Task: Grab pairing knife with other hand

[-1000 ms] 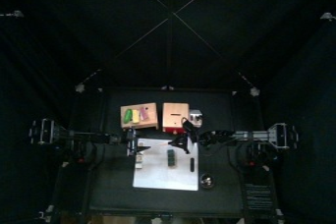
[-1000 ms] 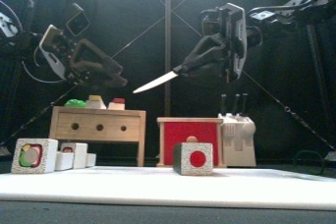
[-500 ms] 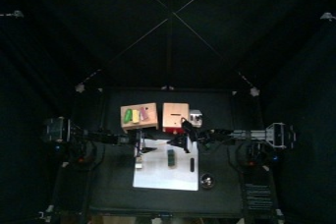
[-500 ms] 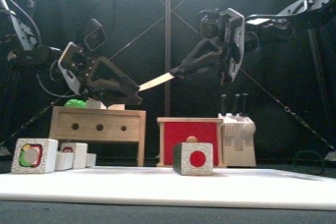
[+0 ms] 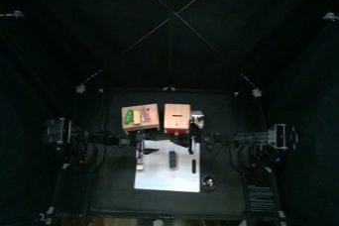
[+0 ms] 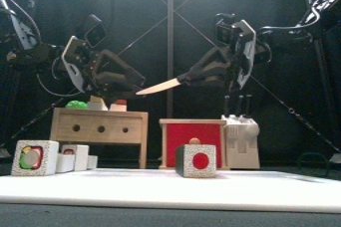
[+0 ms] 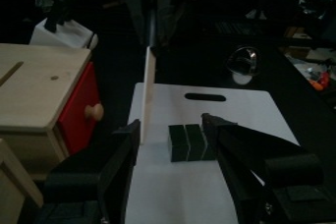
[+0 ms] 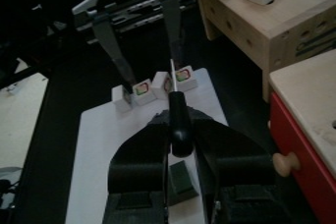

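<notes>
Handover | our right fingers (image 6: pixel 200 72) hold the paring knife (image 6: pixel 163 86) by its handle, high above the desk | our left fingers (image 6: pixel 118 72), spread wide, have closed in to the blade tip | no transfer yet.

White cutting bd (image 7: pixel 250 120) by wood box (image 7: pixel 33 95) w/ red drawer (image 7: pixel 82 110).

A wooden crate (image 6: pixel 99 134) stands at the table's back left, a red box (image 6: pixel 194 134) right of it, a knife block (image 6: pixel 240 136) beside that, blocks (image 6: pixel 197 159) on the cutting board (image 7: pixel 210 140) before them.
</notes>
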Action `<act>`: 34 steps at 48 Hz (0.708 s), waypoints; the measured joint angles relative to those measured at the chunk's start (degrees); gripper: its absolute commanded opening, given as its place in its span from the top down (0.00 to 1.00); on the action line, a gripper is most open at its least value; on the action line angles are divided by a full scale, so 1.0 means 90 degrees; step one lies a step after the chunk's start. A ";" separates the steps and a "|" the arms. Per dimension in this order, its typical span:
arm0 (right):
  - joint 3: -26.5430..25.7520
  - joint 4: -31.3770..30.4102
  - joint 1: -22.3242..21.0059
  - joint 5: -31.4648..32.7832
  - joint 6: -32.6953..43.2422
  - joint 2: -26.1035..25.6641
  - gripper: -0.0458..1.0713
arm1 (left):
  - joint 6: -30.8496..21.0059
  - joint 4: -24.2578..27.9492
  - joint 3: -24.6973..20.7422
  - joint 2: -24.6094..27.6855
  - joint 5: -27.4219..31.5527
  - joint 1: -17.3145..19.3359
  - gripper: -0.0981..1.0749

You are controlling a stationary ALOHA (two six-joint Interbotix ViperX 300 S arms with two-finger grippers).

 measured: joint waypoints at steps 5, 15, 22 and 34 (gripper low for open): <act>0.0020 0.0273 0.0068 0.0000 -0.0342 0.0039 0.70 | 0.0000 0.0000 0.0000 0.0010 -0.0020 -0.0029 0.16; 0.0088 0.0283 0.0137 -0.0225 -0.0723 0.0215 0.70 | 0.0000 -0.0098 0.0000 0.0137 -0.0059 -0.0068 0.18; 0.0127 0.0361 0.0146 -0.0527 -0.0937 0.0215 0.70 | 0.0000 -0.0225 -0.0010 0.0254 -0.0137 -0.0068 0.22; 0.0146 0.0361 0.0195 -0.0693 -0.0977 0.0273 0.70 | 0.0010 -0.0293 -0.0010 0.0273 -0.0283 -0.0068 0.29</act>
